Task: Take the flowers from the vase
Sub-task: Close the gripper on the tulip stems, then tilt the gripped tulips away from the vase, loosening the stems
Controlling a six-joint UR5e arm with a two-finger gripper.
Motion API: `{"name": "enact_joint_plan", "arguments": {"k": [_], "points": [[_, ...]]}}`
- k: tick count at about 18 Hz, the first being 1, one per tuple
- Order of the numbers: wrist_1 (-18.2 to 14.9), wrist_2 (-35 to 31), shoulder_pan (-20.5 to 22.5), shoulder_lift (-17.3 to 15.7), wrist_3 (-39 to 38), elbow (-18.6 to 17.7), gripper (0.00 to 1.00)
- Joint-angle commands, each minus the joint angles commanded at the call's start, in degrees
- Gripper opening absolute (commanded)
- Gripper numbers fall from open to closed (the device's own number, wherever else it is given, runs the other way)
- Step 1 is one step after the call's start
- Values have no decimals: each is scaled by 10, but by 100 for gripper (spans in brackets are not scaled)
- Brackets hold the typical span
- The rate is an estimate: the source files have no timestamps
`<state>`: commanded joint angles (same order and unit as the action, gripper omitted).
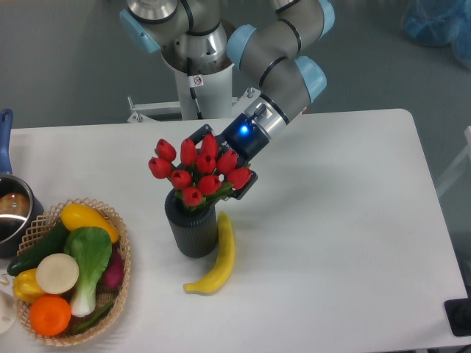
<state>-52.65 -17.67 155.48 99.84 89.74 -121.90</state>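
Observation:
The flowers point(193, 170), a bunch of red tulip buds on green stems, stand in the vase point(193, 231), a short dark ribbed cylinder near the table's middle. My gripper point(223, 160) reaches in from the upper right at bud level. One dark finger shows behind the bunch's top and the other at its right side, so the jaws straddle the buds. They look open, and the bunch leans a little to the left. The stems between the fingers are hidden by the buds.
A yellow banana point(221, 257) lies against the vase's right side. A wicker basket point(122, 246) of vegetables and fruit sits at the front left. A metal pot with a blue handle point(9, 209) is at the left edge.

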Motion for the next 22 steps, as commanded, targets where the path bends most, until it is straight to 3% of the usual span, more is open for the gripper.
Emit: {"name": "enact_joint_plan", "arguments": {"k": [7,13,17,22], "points": [[0,0,0,5,4,1,99],[0,5,0,6,4,2,83],[0,17,-4,11,5,4,66],[0,20,-5,12,5,6,57]]}}
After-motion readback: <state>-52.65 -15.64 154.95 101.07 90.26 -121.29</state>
